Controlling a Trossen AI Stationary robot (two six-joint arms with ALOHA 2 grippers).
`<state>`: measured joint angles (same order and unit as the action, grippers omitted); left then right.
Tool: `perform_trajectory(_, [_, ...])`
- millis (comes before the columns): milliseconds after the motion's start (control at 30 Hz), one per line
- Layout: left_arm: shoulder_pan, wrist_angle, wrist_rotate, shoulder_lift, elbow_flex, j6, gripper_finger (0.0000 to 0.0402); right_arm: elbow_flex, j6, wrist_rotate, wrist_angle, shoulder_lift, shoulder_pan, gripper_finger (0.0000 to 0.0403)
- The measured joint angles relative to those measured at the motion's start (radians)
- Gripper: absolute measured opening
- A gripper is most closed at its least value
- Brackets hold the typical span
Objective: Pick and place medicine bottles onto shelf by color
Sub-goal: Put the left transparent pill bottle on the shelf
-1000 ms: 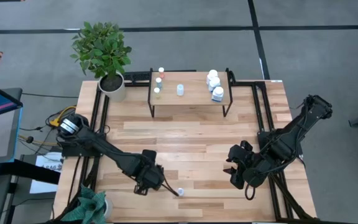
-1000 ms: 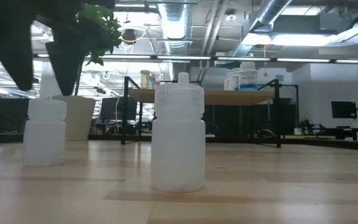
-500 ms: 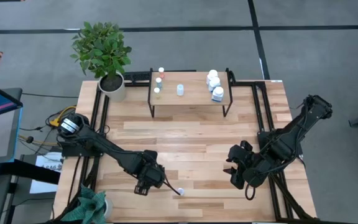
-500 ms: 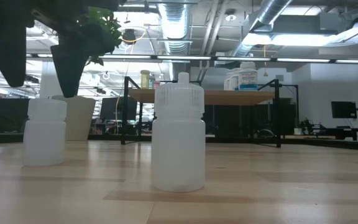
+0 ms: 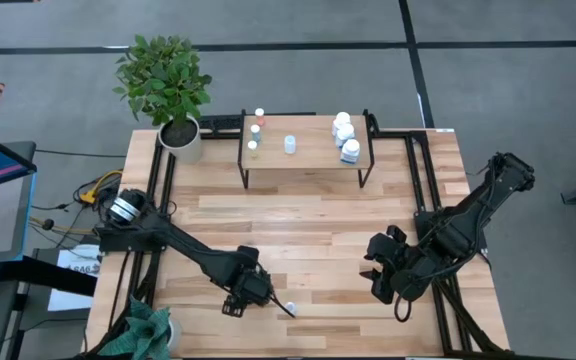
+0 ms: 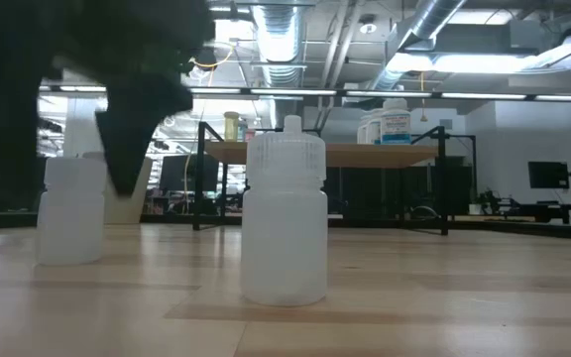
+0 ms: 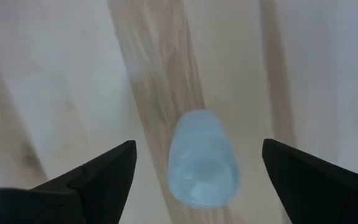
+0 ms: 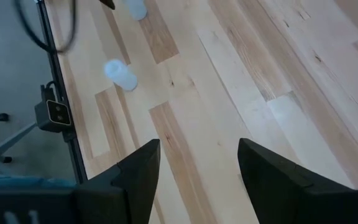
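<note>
Two translucent pale bottles stand upright on the tabletop near its front edge. My left gripper [image 5: 246, 292] is open and low over one of them [image 7: 202, 163]. Its two fingers stand on either side of that bottle [image 6: 69, 213] and I see no touch. The other bottle [image 6: 285, 223] stands free to its right and also shows in the high view [image 5: 290, 308]. The shelf [image 5: 306, 158] at the far side carries three small vials [image 5: 257, 130], a light-blue bottle [image 5: 290, 145] and three white bottles [image 5: 345, 135]. My right gripper [image 5: 376, 272] is open and empty at the front right.
A potted plant [image 5: 173, 90] stands at the table's far left corner, and another plant [image 5: 148, 330] at the near left corner. A black frame [image 5: 413, 180] runs along the table's sides. The wood between the shelf and the grippers is bare.
My left gripper has come down, and a little toward the near edge, over the left bottle. Its open fingers now reach down on both sides of the bottle. Both bottles stand where they were.
</note>
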<state>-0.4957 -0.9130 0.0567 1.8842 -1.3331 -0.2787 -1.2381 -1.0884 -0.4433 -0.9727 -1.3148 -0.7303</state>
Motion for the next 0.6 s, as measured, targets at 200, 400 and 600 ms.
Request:
perform_trajectory(200, [0.003,-0.039,-0.017,0.034,0.001,-0.008,0.0332,0.0,0.0,0.0,-0.008,0.0,0.0,0.024])
perform_trajectory(400, [0.012,-0.034,-0.017,0.019,-0.011,-0.001,0.0332,0.0,-0.001,0.0,-0.007,0.0,0.0,0.024])
perform_trajectory(600, [0.011,-0.015,-0.018,0.019,-0.011,0.05,0.0329,0.0,-0.003,0.0,-0.005,0.0,0.0,0.024])
